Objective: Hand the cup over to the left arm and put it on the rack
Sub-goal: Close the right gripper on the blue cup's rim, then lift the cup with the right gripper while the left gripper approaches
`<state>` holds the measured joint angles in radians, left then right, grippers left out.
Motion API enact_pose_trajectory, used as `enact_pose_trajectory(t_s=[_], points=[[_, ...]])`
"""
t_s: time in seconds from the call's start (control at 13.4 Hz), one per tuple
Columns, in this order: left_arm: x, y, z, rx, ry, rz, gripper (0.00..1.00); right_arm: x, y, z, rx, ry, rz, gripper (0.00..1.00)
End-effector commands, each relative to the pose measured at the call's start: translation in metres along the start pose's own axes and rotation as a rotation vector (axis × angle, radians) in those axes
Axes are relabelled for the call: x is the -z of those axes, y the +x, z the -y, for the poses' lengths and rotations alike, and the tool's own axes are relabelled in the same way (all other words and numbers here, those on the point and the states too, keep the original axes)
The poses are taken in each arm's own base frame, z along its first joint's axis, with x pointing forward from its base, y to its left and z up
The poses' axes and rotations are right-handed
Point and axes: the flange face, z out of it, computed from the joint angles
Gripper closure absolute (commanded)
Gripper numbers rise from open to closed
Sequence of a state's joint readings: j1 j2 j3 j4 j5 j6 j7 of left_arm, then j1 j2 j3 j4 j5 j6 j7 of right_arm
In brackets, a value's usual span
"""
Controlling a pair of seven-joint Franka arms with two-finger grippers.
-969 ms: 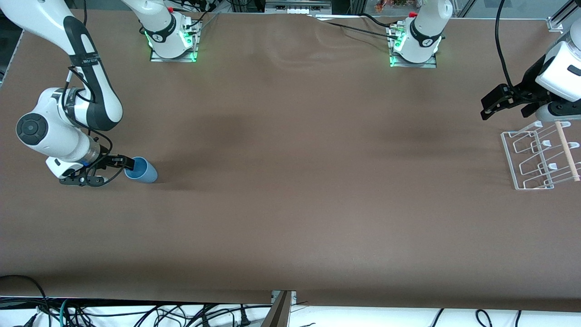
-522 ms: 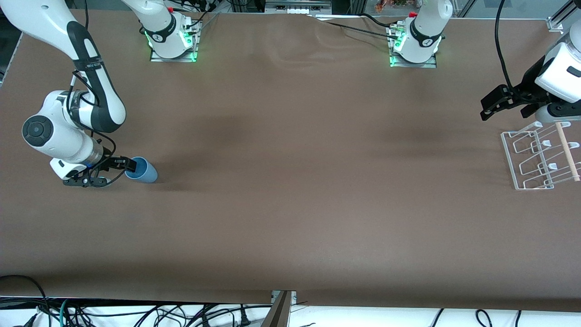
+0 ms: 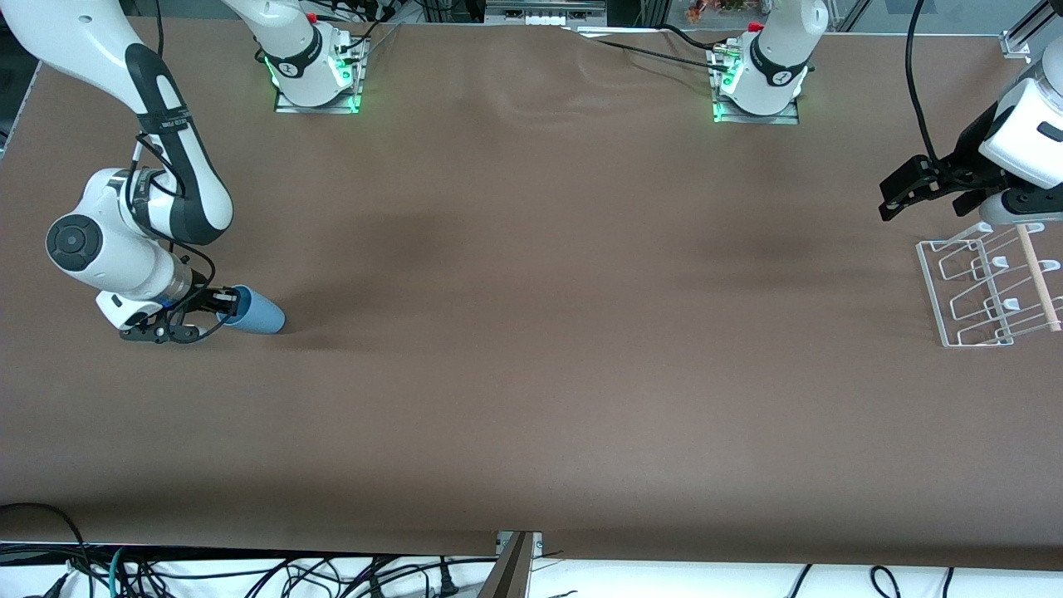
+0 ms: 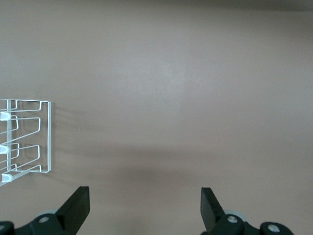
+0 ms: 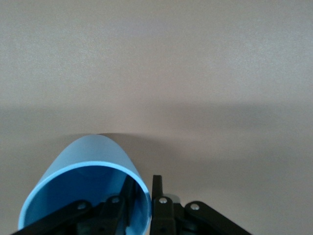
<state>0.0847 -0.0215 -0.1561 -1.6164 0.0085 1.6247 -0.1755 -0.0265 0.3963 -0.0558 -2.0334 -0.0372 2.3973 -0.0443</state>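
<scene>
The light-blue cup (image 3: 254,315) is at the right arm's end of the table, standing upright with its rim toward the right gripper (image 3: 228,306). That gripper is closing on the cup's rim. In the right wrist view one finger (image 5: 128,190) is inside the cup (image 5: 83,166) and the other (image 5: 157,185) is outside its wall. The left gripper (image 3: 923,198) is open and empty, held over the table beside the white wire rack (image 3: 984,286). In the left wrist view, only bare table shows between its fingertips (image 4: 80,198). The rack (image 4: 29,139) shows at that view's edge.
A pale wooden rod (image 3: 1038,278) lies along the rack. The two arm bases (image 3: 315,75) (image 3: 760,83) stand at the table's edge farthest from the front camera. Cables hang below the table's near edge (image 3: 249,573).
The right wrist has turned, and the cup still stands upright, its opening partly hidden by the gripper in the front view. The left arm has not moved.
</scene>
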Motion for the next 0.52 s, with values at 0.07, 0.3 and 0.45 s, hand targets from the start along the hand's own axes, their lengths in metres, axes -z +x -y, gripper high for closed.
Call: enact_pose_trajectory(t_s=[0.07, 0.3, 0.45], points=[[0.006, 0.004, -0.002, 0.002, -0.002, -0.007, 0.00, 0.000, -0.001, 0.001, 0.015, 0.004, -0.006, 1.00], [0.006, 0.004, -0.001, 0.003, -0.001, -0.007, 0.00, 0.011, 0.004, 0.013, 0.016, 0.032, -0.018, 1.00], [0.006, 0.004, -0.001, 0.003, -0.001, -0.007, 0.00, 0.043, 0.018, 0.051, 0.001, 0.142, 0.009, 1.00]])
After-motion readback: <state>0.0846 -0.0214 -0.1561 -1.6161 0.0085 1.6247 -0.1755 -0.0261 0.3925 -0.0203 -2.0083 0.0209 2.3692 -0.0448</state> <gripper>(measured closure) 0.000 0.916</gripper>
